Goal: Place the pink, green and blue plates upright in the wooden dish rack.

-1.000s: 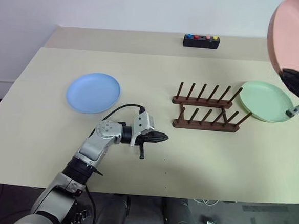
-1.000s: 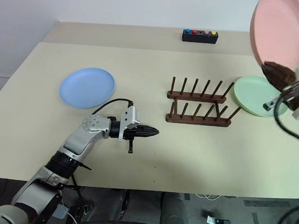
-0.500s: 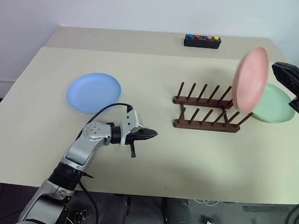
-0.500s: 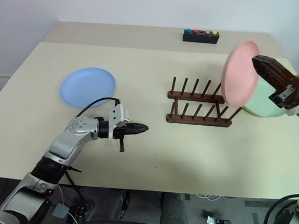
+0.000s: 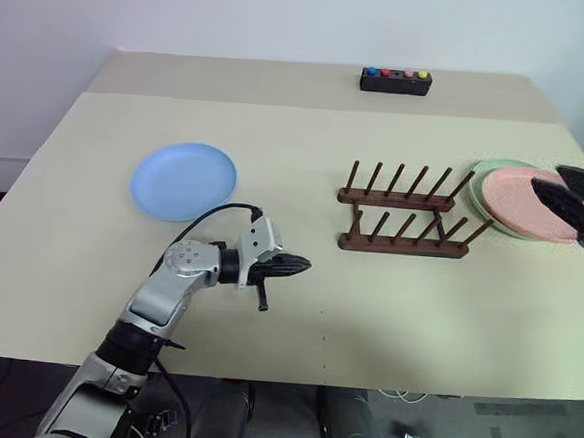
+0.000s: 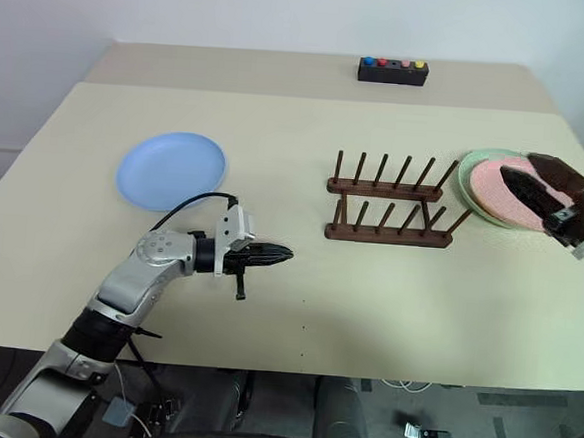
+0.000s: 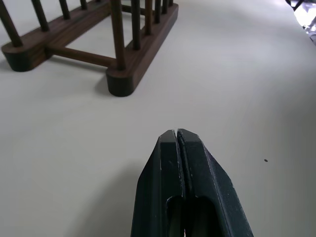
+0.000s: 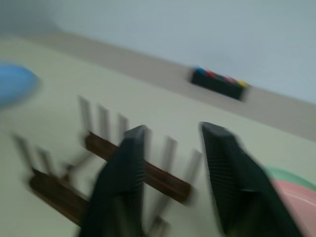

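Note:
The pink plate (image 5: 509, 194) lies flat on top of the green plate (image 5: 486, 169) at the table's right side, just right of the wooden dish rack (image 5: 404, 223), whose pegs hold nothing. My right gripper (image 5: 548, 176) hovers over the pink plate, open, with nothing between its fingers (image 8: 123, 168). The blue plate (image 5: 182, 179) rests flat on the left of the table. Low over the table in front of the blue plate, my left gripper (image 5: 299, 267) is shut and empty, pointing toward the rack (image 7: 123, 54).
A small black box with coloured buttons (image 5: 394, 80) sits at the back of the table. The cream table (image 5: 365, 314) has open room in front of the rack and between rack and blue plate. Its right edge lies close past the stacked plates.
The pink plate, held high by my right gripper a second ago, has come down past the rack's right end and now lies on the green plate. The right gripper opened and dropped lower.

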